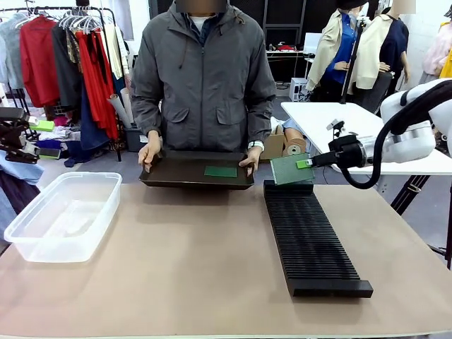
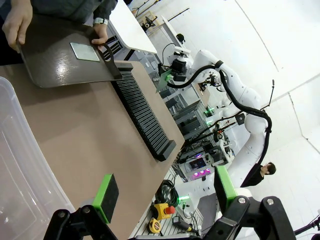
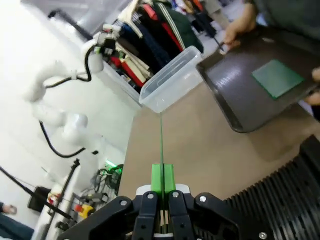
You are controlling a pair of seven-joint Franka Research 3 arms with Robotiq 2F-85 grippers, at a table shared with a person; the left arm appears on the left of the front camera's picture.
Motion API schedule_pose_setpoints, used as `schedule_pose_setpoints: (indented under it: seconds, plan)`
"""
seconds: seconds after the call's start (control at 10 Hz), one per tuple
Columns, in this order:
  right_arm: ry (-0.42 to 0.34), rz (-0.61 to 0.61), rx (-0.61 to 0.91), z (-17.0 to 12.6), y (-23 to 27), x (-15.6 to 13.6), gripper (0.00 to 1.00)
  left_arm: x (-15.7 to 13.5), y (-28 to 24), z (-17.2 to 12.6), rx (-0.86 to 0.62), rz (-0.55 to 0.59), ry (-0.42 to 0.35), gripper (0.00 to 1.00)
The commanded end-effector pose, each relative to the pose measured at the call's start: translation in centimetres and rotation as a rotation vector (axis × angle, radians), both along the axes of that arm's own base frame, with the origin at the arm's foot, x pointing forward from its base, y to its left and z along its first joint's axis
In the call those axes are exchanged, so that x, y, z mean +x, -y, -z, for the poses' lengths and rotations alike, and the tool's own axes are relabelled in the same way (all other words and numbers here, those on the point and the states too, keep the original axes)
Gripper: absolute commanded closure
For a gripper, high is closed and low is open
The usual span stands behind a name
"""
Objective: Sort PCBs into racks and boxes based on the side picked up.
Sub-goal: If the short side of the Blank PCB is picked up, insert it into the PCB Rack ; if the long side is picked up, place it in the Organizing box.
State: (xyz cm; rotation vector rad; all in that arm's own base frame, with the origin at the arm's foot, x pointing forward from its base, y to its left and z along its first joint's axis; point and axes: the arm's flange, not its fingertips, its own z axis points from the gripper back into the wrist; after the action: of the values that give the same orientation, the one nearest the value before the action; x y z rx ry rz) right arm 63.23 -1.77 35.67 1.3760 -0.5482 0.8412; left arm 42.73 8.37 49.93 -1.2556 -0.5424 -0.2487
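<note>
A PCB (image 1: pixel 289 171) is clamped by its edge in the right gripper (image 1: pixel 305 164) (dotted face showing). It should be squared to one slot of the rack (image 1: pixel 311 240) before being lowered.

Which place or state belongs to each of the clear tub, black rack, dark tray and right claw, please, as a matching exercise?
1 clear tub
2 black rack
3 dark tray
4 right claw

a shut on a PCB
b held by the person's hands
c left side of the table
d right half of the table

Pairs: 1c, 2d, 3b, 4a
</note>
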Motion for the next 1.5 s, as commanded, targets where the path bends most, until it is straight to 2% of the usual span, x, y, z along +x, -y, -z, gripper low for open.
schedule_pose_setpoints:
  seconds: [0.0,0.5,1.0,1.4]
  plan:
    - [0.101,-0.081,0.063,0.2,0.5,-0.8,1.0,-0.1,0.0,-0.2,-0.01,-0.002,-0.007,0.0]
    - [0.347,-0.101,0.099,1.2,1.0,-1.6,1.0,-0.1,0.0,-0.2,-0.01,-0.002,-0.007,0.0]
    - [0.452,-0.076,0.091,2.9,1.8,-1.8,1.0,-0.1,0.0,-0.2,-0.01,-0.002,-0.007,0.0]
    - [0.485,-0.049,0.101,4.9,3.2,-2.2,1.0,-0.1,0.0,-0.2,-0.01,-0.002,-0.007,0.0]
